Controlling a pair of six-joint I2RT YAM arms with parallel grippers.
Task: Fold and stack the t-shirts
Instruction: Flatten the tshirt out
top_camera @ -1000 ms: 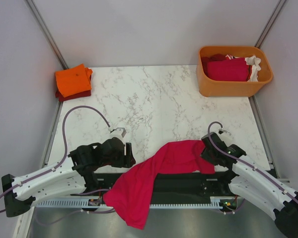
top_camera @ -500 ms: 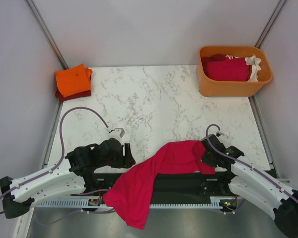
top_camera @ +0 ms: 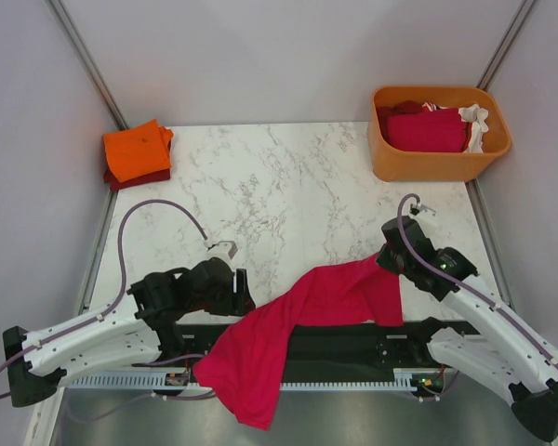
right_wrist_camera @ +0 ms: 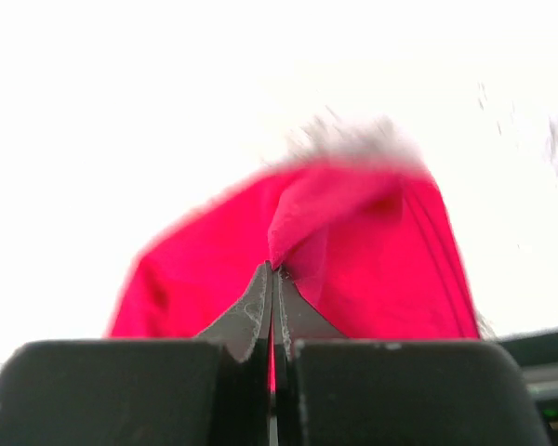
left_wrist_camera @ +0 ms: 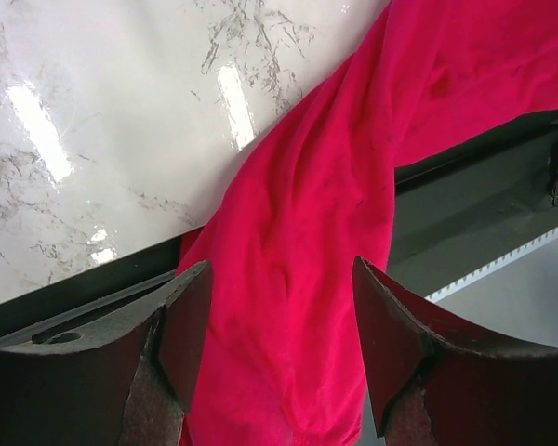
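A crimson-pink t-shirt (top_camera: 325, 297) lies crumpled across the table's near edge, its lower end hanging over the front rail. My right gripper (top_camera: 388, 260) is shut on the shirt's right end; in the right wrist view the jaws (right_wrist_camera: 273, 269) pinch a fold of the pink cloth (right_wrist_camera: 372, 269) and hold it off the table. My left gripper (top_camera: 245, 299) is open beside the shirt's left part. In the left wrist view its fingers (left_wrist_camera: 279, 269) straddle the pink cloth (left_wrist_camera: 307, 186) without touching it. A folded orange t-shirt (top_camera: 136, 150) lies on a folded dark red one at the far left corner.
An orange plastic tub (top_camera: 437, 163) stands at the far right corner with crimson (top_camera: 426, 130) and white (top_camera: 476, 121) shirts inside. A black rail (top_camera: 344, 344) runs along the near edge between the arm bases. Marble tabletop (top_camera: 279, 195) spans the middle.
My right gripper has shut on the shirt's right end and moved up and away from the near edge, pulling that end with it. The left arm has barely shifted.
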